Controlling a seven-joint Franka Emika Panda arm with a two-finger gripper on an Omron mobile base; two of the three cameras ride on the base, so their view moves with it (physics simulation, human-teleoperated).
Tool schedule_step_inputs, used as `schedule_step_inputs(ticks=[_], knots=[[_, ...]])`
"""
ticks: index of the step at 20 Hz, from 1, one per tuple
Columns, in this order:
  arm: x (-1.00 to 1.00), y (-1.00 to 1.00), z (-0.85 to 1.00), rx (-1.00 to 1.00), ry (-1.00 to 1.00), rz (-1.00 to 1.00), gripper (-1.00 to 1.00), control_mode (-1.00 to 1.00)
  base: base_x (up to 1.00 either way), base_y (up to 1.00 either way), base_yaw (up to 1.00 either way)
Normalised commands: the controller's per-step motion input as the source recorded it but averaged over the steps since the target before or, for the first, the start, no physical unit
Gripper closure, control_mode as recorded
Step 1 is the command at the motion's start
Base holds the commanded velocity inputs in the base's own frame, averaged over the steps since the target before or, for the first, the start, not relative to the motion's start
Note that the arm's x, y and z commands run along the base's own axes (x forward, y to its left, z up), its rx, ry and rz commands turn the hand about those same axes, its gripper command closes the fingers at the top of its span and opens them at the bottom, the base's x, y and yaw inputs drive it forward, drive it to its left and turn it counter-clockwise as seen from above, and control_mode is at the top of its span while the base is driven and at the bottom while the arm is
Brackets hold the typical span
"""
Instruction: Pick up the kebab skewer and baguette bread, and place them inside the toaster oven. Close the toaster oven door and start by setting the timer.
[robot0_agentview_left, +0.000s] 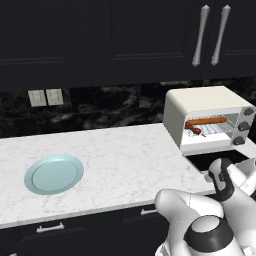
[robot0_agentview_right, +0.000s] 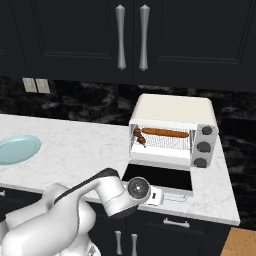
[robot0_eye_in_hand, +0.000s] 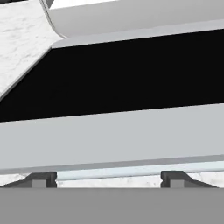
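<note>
The cream toaster oven (robot0_agentview_left: 200, 102) (robot0_agentview_right: 175, 107) stands open at the counter's right end. On its wire rack lie the baguette bread (robot0_agentview_left: 206, 121) (robot0_agentview_right: 165, 133) and, to its left, the kebab skewer (robot0_agentview_left: 193, 131) (robot0_agentview_right: 139, 137). The toaster oven door (robot0_agentview_right: 157, 176) (robot0_agentview_left: 215, 159) (robot0_eye_in_hand: 122, 74) lies folded down flat, dark glass up. My gripper (robot0_agentview_right: 156, 196) (robot0_eye_in_hand: 108, 181) is at the door's front edge and is open. In the hand view the door's silver bar handle (robot0_eye_in_hand: 109, 173) runs between the two fingertips (robot0_eye_in_hand: 43, 178), which stand wide apart. Nothing is held.
A light blue plate (robot0_agentview_left: 54, 173) (robot0_agentview_right: 17, 148) sits on the white marble counter (robot0_agentview_left: 125, 155) far to the left. Dark upper cabinets with silver handles (robot0_agentview_right: 131, 37) hang above. My arm's elbow (robot0_agentview_right: 120, 192) bulks low in front of the counter edge.
</note>
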Motion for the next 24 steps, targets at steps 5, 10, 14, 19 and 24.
schedule_step_inputs(ticks=[5, 10, 14, 19, 24], knots=[[0.23, 0.00, 0.34, 0.00, -0.06, -0.02, -1.00, -1.00, 0.00, 0.00, 0.00], [0.26, 0.00, 0.38, 0.00, -0.04, -0.03, -1.00, -1.00, 0.00, 0.00, 0.00], [0.33, 0.00, 0.32, 0.00, -0.04, -0.03, -1.00, -1.00, 0.00, 0.00, 0.00], [0.45, 0.00, 0.39, 0.00, -0.03, -0.03, -1.00, -1.00, 0.00, 0.00, 0.00], [0.54, 0.04, 0.40, 0.00, -0.02, -0.03, -1.00, -1.00, 0.00, 0.00, 0.00]])
